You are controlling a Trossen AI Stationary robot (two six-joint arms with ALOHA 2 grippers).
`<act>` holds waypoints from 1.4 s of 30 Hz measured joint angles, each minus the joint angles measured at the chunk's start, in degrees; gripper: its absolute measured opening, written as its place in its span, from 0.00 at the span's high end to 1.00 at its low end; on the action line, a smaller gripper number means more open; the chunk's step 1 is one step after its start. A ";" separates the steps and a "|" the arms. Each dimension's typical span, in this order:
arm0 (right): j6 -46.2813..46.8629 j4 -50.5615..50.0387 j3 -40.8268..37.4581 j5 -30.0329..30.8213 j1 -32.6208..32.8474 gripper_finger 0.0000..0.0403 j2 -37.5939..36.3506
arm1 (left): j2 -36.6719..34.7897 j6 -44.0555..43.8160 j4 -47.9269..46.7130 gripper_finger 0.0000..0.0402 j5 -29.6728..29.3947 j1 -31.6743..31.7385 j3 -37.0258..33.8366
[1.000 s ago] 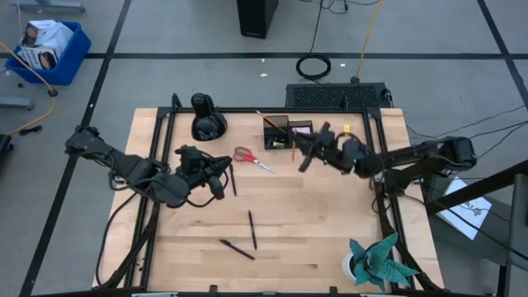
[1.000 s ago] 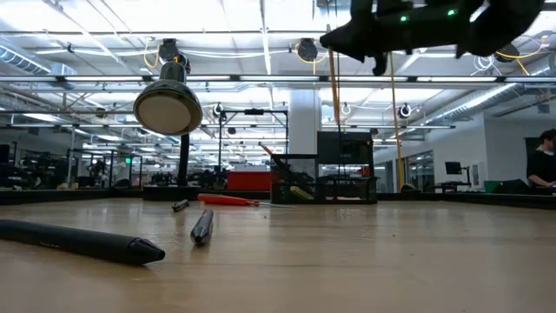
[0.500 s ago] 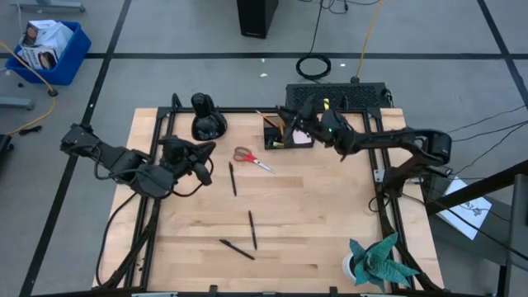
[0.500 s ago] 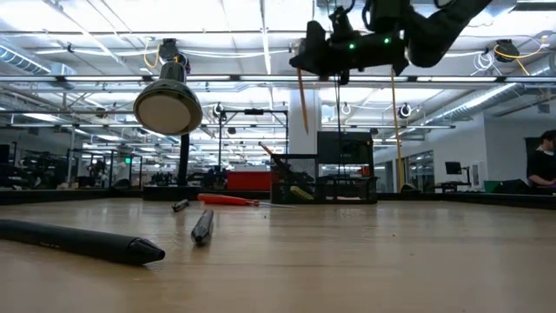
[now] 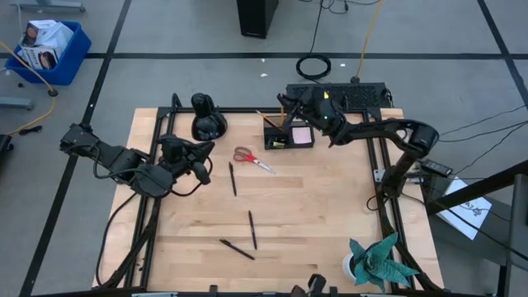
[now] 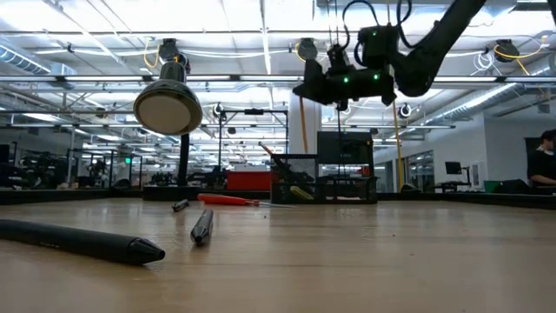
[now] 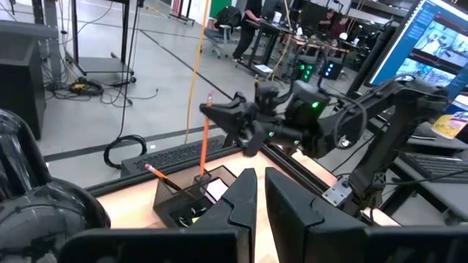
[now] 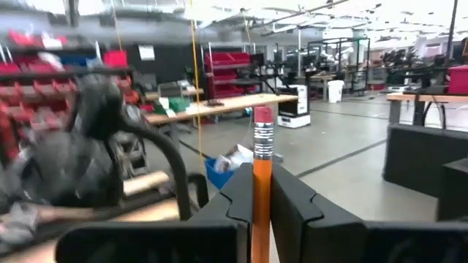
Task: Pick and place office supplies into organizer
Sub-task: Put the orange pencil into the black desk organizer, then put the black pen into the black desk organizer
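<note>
An orange pencil [image 8: 262,157] with a pink eraser stands upright in my right gripper [image 5: 286,105], which is shut on it above the far side of the black organizer [image 5: 276,137]. Another pencil [image 5: 266,118] leans in the organizer's tall compartment, and a pink sticky-note pad [image 5: 302,134] lies in its low tray. Red-handled scissors [image 5: 252,158] and three black pens [image 5: 233,177] [image 5: 252,228] [image 5: 237,249] lie flat on the table. My left gripper [image 5: 204,158] hangs shut over the table's left part, holding nothing. My right gripper pinches the pencil's shaft just below the eraser [image 8: 262,191] between its two fingers. The fingers reach in about level from the table's right side and lie across the pencil. The pencil hangs upright, tip down [image 6: 303,126] in the organizer's tall compartment.
A black rounded object [image 5: 206,120] stands at the far left of the table. A teal paper plant [image 5: 379,260] stands at the near right corner. The wooden tabletop [image 5: 330,214] lies bare between pens and plant.
My right gripper has carried the pencil toward the table's far edge and a little left, from beside the organizer's near right to its far side; the pencil stays upright. My left gripper has drawn back a little toward the left edge.
</note>
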 joint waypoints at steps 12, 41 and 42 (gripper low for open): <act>0.03 0.48 4.28 -0.08 -0.99 0.92 8.97 | 0.00 -0.54 -0.30 0.92 0.66 0.00 0.00; -0.37 -23.29 4.48 -8.60 17.59 0.81 -6.97 | 0.00 2.36 -0.30 0.92 6.80 3.72 0.00; 0.83 -25.91 4.48 -5.64 19.55 0.81 -7.33 | 0.00 2.36 -0.47 0.92 6.78 3.87 0.00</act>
